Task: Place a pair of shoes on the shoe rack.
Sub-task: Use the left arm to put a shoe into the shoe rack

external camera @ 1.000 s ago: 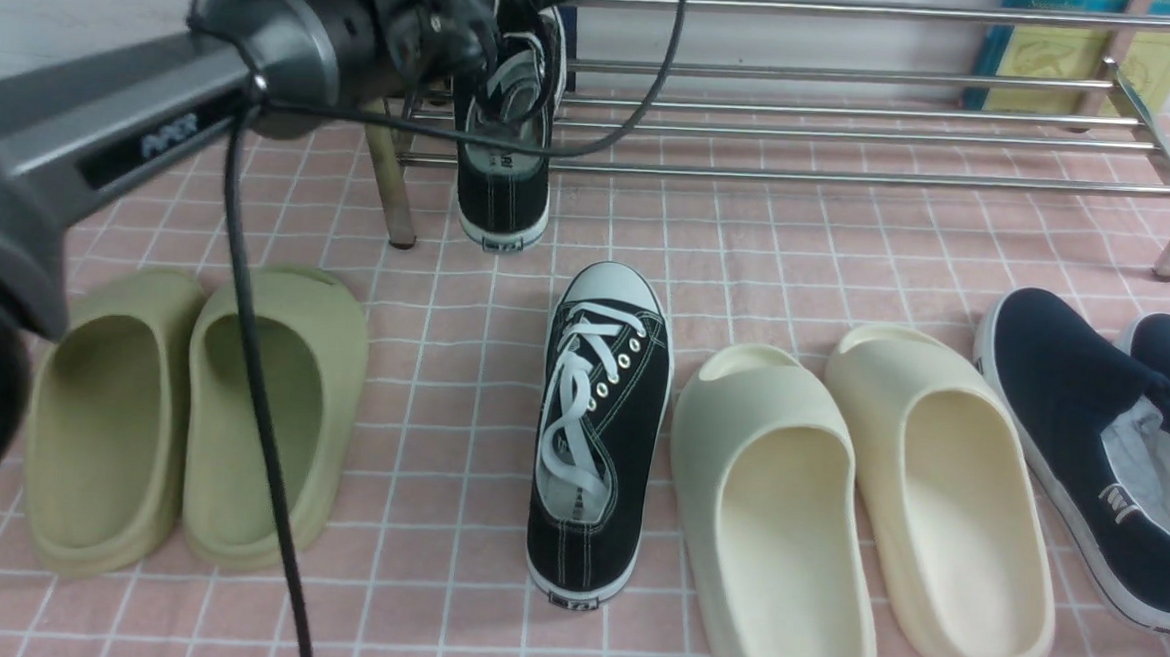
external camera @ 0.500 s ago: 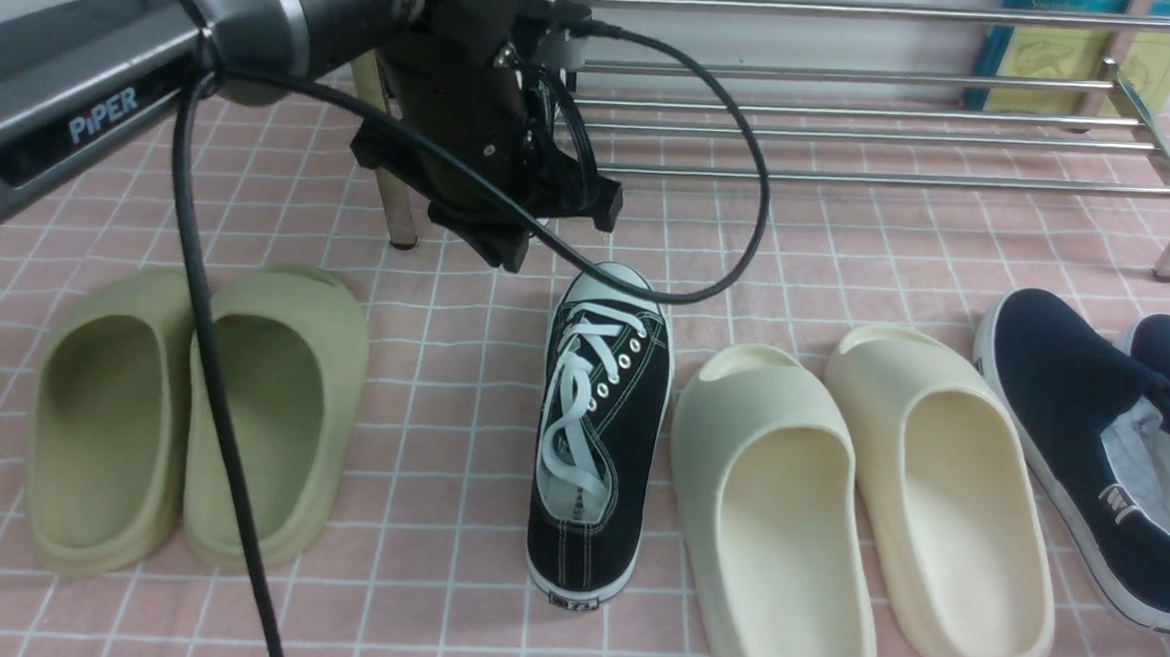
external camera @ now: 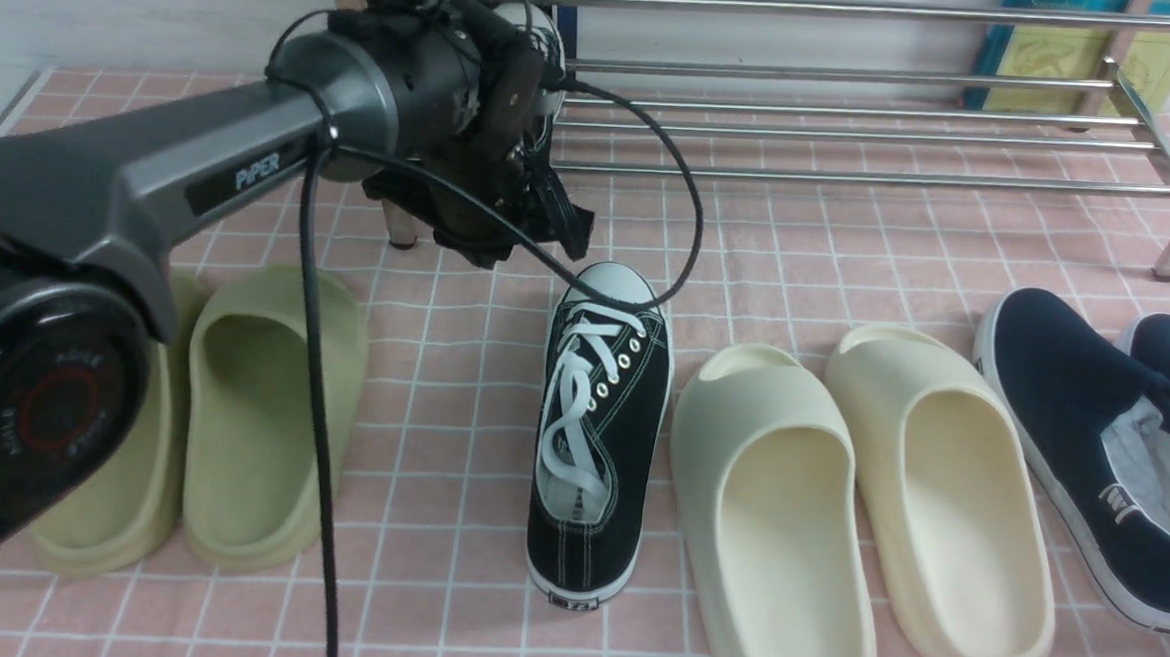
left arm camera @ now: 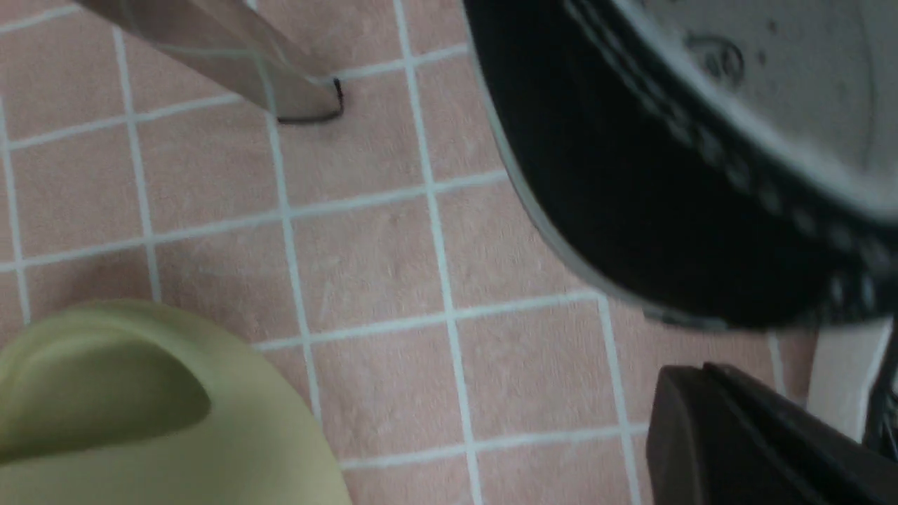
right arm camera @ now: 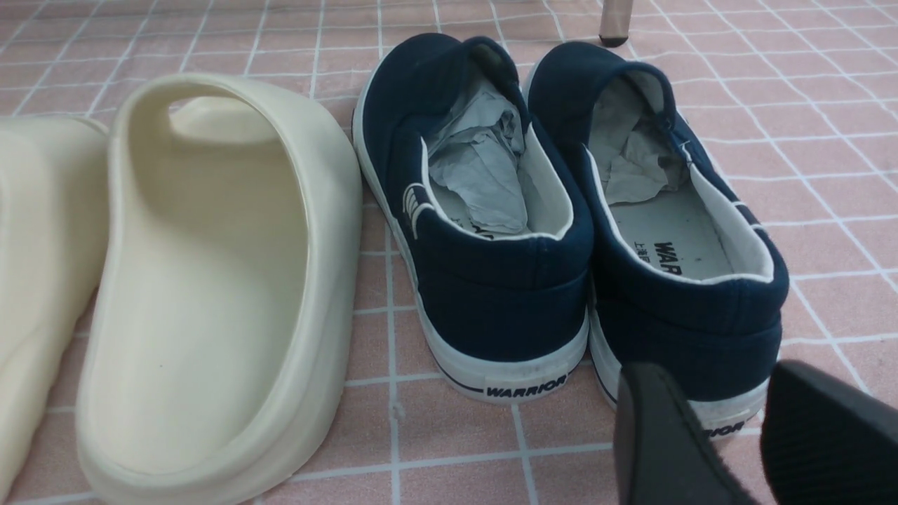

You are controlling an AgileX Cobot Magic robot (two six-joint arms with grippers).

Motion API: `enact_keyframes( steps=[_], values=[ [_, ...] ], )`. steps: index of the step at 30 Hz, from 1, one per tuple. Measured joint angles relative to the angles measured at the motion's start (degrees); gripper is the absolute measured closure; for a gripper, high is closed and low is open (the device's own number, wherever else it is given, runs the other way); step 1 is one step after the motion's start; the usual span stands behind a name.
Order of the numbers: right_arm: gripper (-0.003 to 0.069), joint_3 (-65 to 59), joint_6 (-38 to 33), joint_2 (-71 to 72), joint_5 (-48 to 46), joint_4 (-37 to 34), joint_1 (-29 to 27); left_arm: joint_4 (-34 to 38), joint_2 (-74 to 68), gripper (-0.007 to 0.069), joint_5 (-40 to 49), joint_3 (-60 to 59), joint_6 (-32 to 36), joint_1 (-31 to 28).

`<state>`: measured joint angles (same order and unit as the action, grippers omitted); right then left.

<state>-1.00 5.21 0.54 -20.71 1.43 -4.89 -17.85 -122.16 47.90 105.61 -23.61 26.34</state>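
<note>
Front view, black sneaker on the floor (external camera: 599, 439): lying toe toward the rack, laces up, between the green slides (external camera: 265, 422) and the cream slides (external camera: 861, 503).
Front view, black sneaker at the rack (external camera: 535, 36): at the left part of the shoe rack (external camera: 853, 176), mostly hidden by the left arm (external camera: 243, 160) (only its toe end shows clearly).
Front view, left gripper (external camera: 539, 246): low in front of the rack, near the floor sneaker's toe.
Front view, books (external camera: 1069, 74): behind the rack's right end, seen in this view alone.
Left wrist view, claw: closed, with nothing visible in its grip.
Left wrist view, sneaker: a blurred black side and pale sole edge loom close, with a rack leg (left arm camera: 302, 91) and one green slide nearby.
Right wrist view, right gripper (right arm camera: 726, 421): fingers apart, holding nothing, before the navy slip-ons (right arm camera: 512, 294).
Right wrist view, slip-ons: both openings show crumpled paper, and the heels read WARRIOR; the front view crops one shoe and hides that lettering.
</note>
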Motion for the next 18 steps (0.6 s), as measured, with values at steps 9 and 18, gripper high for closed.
enact_keyframes(
  steps=[9, 18],
  values=[
    [0.0419, 0.0, 0.0, 0.0, 0.0, 0.0, 0.0, 4.2, -4.75, 0.0616, 5.76, 13.22, -0.11, -2.05],
    [0.0419, 0.0, 0.0, 0.0, 0.0, 0.0, 0.0, 5.07, -8.62, 0.0598, 9.06, 16.71, 1.06, -1.76]
  ],
)
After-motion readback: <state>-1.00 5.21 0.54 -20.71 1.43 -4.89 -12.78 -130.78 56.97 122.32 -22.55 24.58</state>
